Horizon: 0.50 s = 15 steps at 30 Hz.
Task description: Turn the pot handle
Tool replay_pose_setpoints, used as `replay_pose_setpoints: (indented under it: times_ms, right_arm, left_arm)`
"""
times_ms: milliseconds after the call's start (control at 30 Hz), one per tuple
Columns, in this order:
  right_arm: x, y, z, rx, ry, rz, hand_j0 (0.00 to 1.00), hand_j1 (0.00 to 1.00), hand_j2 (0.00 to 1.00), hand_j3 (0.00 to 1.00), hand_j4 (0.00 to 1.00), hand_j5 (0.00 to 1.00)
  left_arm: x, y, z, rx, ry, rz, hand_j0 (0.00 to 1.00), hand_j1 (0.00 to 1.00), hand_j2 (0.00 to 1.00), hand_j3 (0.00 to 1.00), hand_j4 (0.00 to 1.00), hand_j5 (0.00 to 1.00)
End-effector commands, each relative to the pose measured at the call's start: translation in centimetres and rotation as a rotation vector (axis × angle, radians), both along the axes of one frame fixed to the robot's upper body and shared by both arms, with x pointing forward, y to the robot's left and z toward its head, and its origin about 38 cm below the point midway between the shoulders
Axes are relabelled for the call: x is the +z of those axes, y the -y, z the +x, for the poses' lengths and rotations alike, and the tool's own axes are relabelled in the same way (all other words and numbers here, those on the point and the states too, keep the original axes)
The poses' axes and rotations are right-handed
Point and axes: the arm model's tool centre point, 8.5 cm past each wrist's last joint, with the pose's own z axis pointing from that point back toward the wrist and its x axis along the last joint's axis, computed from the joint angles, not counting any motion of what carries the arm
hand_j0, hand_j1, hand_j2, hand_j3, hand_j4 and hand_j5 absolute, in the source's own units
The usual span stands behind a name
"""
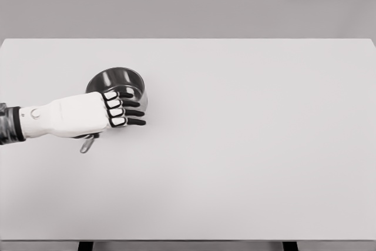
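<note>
A small dark metal pot stands on the left part of the white table. Its handle runs toward the near left, and only its tip shows below my hand. My left hand comes in from the left edge and lies over the pot's near side, with the palm covering most of the handle. The four fingers stretch out to the right across the pot's near wall, not wrapped round anything I can see. The thumb is tucked under the palm beside the handle. The right arm is out of view.
The table's far edge runs along the top of the picture and its near edge along the bottom. A plain grey wall stands behind it.
</note>
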Motion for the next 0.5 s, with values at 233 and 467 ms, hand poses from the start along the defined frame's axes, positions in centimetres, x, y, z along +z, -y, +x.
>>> replay_pose_setpoints:
  times_ms: [233, 467]
  right_arm:
    - [0.0, 0.0, 0.0, 0.000, -0.001, 0.000, 1.00, 1.00, 1.00, 1.00, 1.00, 1.00]
    - [0.0, 0.0, 0.0, 0.001, 0.000, -0.003, 1.00, 1.00, 1.00, 1.00, 1.00, 1.00]
  left_arm:
    - [1.3, -0.3, 0.5, 0.009, 0.031, -0.014, 1.00, 1.00, 1.00, 1.00, 1.00, 1.00]
    - [1.2, 0.7, 0.5, -0.007, 0.025, -0.051, 1.00, 1.00, 1.00, 1.00, 1.00, 1.00]
